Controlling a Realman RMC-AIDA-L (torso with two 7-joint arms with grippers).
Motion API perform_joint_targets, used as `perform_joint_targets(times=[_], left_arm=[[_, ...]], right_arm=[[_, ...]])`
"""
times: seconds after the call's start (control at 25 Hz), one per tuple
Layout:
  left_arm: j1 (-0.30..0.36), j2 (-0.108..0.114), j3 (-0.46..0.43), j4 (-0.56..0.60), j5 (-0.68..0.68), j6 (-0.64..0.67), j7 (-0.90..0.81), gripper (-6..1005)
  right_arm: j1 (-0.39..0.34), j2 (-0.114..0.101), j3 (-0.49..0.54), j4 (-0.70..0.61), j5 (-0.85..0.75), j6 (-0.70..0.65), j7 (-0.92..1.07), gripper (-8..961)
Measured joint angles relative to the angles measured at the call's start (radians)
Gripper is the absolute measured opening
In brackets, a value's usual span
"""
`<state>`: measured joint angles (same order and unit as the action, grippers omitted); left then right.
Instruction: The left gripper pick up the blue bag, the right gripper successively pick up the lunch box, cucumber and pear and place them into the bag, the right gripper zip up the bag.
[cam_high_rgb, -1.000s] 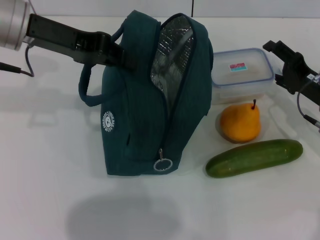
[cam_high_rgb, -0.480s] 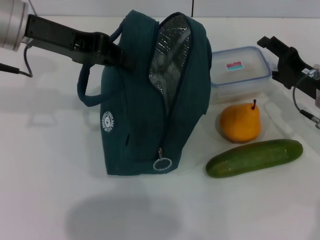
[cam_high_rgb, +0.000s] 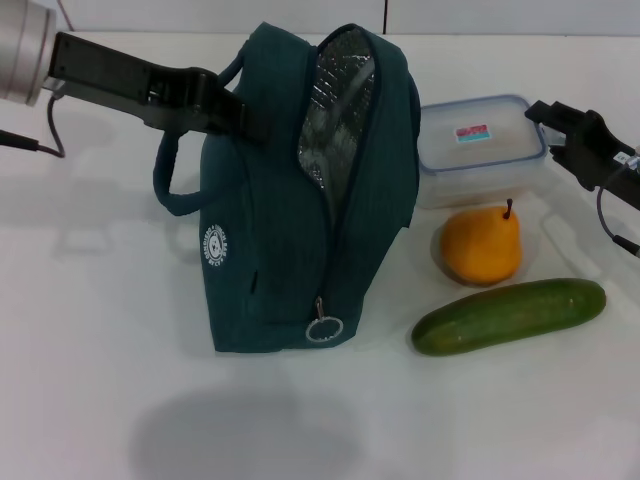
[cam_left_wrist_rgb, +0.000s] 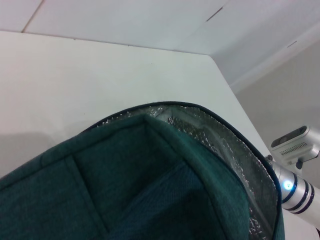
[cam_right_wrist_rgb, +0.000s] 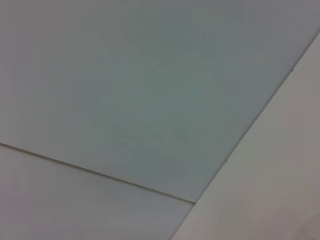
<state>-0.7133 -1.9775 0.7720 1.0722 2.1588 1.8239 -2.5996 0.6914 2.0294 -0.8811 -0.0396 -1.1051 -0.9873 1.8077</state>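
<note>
Blue bag (cam_high_rgb: 300, 200) clamped in left gripper (cam_high_rgb: 235, 110) jaws; right gripper (cam_high_rgb: 560, 125) jaws state unclear

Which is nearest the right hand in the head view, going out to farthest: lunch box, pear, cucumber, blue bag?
From the right hand:
1. Lunch box, right beside it.
2. Pear, in front of the box.
3. Cucumber, nearer the robot.
4. Blue bag, far across toward the left.

Silver left arm (cam_high_rgb: 22, 50), black grippers, black cables.
</note>
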Motion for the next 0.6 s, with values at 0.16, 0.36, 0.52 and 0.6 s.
perform_joint_targets(times=[0.16, 0.36, 0.52, 0.6], left_arm=[[0.002, -0.001, 0.001, 0.0, 0.0, 0.0, 0.001, 40], [0.003, -0.001, 0.0, 0.0, 0.0, 0.0, 0.001, 40], [0.003, -0.001, 0.002, 0.0, 0.0, 0.0, 0.001, 40], [0.003, -0.001, 0.002, 0.0, 0.0, 0.0, 0.002, 40]], right_arm=[[-0.001, 0.0, 0.002, 0.0, 0.003, -0.003, -0.011, 366], [-0.007, 0.0, 0.006, 0.0, 0.004, -0.005, -0.017, 275], [-0.012, 0.0, 0.009, 0.0, 0.005, -0.009, -0.028, 202], [-0.014, 0.0, 0.01, 0.0, 0.006, -0.017, -0.039, 180]])
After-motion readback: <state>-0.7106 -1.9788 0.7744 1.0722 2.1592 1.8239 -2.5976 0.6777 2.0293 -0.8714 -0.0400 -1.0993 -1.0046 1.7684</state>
